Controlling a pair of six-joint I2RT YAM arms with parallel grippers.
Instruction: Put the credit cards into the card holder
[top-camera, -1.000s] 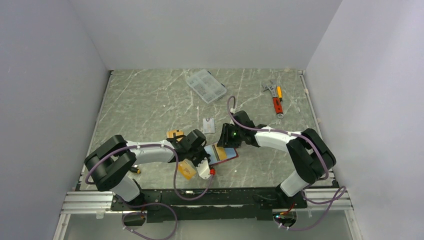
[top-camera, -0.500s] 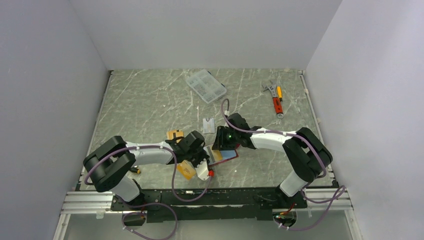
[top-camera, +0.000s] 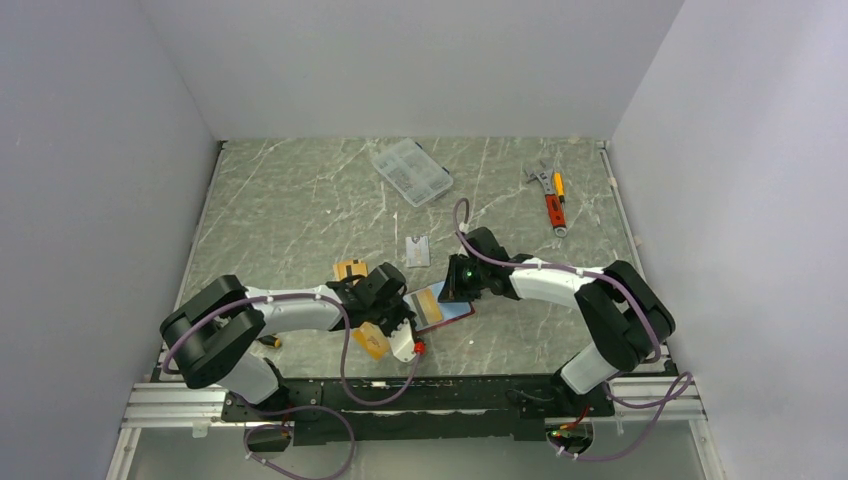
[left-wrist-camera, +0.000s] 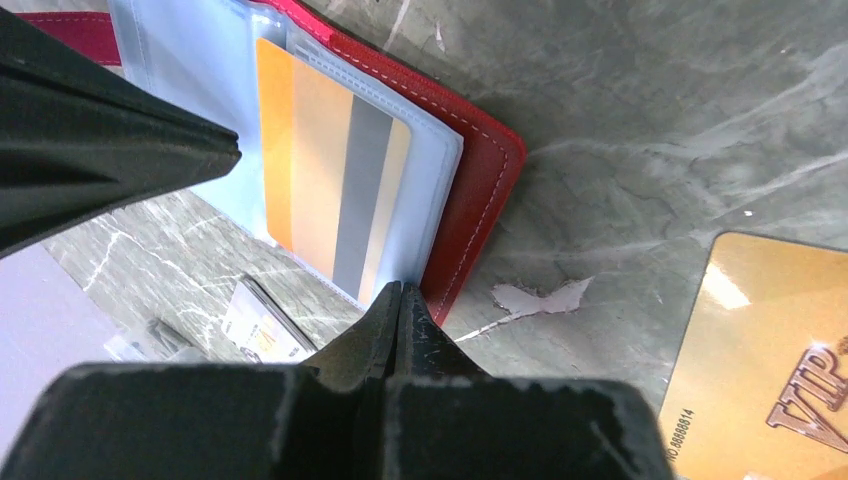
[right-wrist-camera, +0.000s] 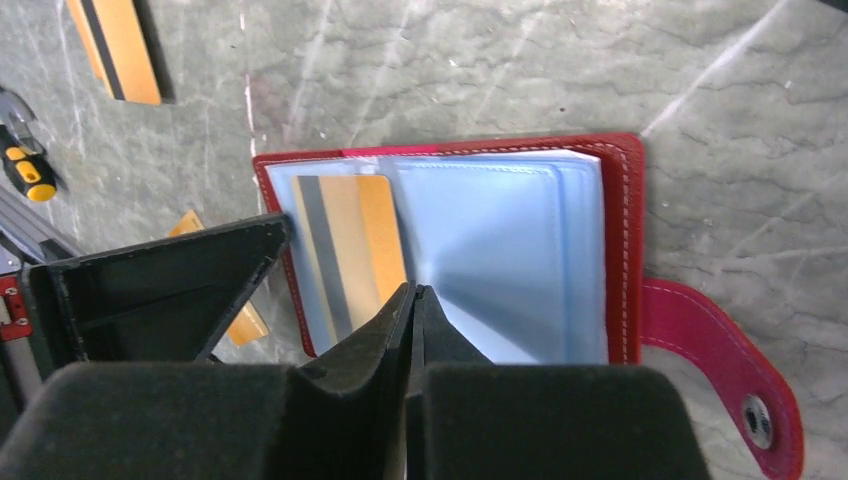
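The red card holder (right-wrist-camera: 622, 250) lies open near the front of the marble-patterned bench (top-camera: 300, 210), with one orange-gold card with a grey stripe (left-wrist-camera: 330, 200) sitting in a light blue sleeve. The left gripper (left-wrist-camera: 318, 220) and right gripper (right-wrist-camera: 348, 258) reach over it from opposite sides, each with its two fingers together and clamped on nothing. Three more credit cards lie loose on the bench: a black-striped orange card (top-camera: 350, 268) and a silver-grey card (top-camera: 418, 250) beyond the holder, and a gold card marked VIP (left-wrist-camera: 780, 360) beside the left arm.
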